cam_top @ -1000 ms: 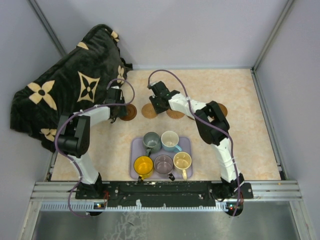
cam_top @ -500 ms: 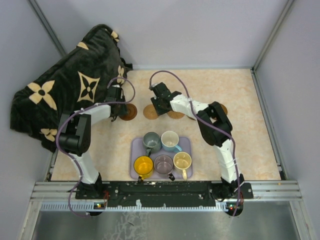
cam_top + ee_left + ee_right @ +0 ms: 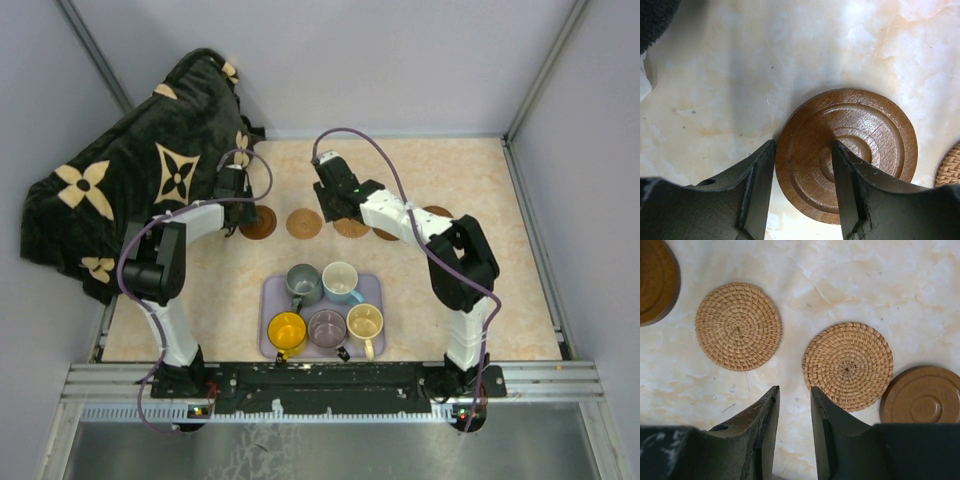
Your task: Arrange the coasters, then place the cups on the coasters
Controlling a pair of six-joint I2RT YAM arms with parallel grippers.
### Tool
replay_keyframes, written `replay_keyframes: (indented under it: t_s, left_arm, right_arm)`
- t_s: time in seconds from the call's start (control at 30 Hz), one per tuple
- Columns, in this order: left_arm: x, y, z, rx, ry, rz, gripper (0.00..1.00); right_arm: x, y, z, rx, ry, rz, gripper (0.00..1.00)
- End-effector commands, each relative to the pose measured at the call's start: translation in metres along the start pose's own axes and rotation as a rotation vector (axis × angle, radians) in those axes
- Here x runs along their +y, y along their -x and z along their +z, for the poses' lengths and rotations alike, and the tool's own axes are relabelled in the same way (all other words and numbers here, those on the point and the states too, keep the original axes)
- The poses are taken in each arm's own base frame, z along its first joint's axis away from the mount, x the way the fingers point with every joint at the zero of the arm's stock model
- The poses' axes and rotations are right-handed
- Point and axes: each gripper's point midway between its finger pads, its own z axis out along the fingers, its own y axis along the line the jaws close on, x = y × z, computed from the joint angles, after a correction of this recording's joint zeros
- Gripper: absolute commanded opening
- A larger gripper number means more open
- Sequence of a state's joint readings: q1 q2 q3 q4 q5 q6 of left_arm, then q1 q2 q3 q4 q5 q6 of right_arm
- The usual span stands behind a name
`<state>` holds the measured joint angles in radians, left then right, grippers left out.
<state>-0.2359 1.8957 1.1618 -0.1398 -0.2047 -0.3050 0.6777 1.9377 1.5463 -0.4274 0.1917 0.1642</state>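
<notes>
A row of coasters lies across the table: a dark wooden one (image 3: 258,222) at the left, two tan woven ones (image 3: 304,223) (image 3: 351,227), and two more dark ones (image 3: 437,213) to the right. My left gripper (image 3: 243,208) hovers open over the dark wooden coaster (image 3: 850,150); one finger (image 3: 760,185) is at its left edge. My right gripper (image 3: 330,208) stands open and empty just behind the woven coasters (image 3: 738,326) (image 3: 847,365). The cups sit on a lavender tray (image 3: 375,292): grey-green (image 3: 302,283), light blue (image 3: 341,281), yellow (image 3: 287,331), purple-grey (image 3: 327,328), cream (image 3: 365,322).
A black blanket with tan flower shapes (image 3: 140,170) is heaped at the table's far left, right beside my left arm. Grey walls with metal posts close in the back and sides. The tray lies near the front edge between the two arm bases.
My right gripper has lifted back and rightward off the left woven coaster, which now lies uncovered in the row. My left gripper shifted slightly toward the back.
</notes>
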Motion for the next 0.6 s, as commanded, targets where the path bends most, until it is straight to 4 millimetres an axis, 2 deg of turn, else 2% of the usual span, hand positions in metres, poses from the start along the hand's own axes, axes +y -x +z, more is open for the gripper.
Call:
replay_keyframes:
  t_s: [0.0,0.13,0.3,0.57]
  left_arm:
    - [0.001,-0.025,0.010,0.090,0.007,0.037,0.55]
    - [0.002,-0.021,0.012,0.088,0.015,0.040,0.55]
    - [0.001,-0.011,0.008,0.063,0.016,0.034,0.57]
    - [-0.001,0.012,-0.008,0.007,0.015,0.025,0.72]
  right_arm:
    - [-0.017,-0.001,-0.009,-0.021,-0.058,0.049,0.32]
    - [-0.025,-0.021,-0.003,0.015,-0.081,0.080,0.32]
    - [-0.035,-0.030,0.002,0.030,-0.100,0.099,0.32]
    - [-0.048,-0.039,0.014,0.051,-0.114,0.127,0.31]
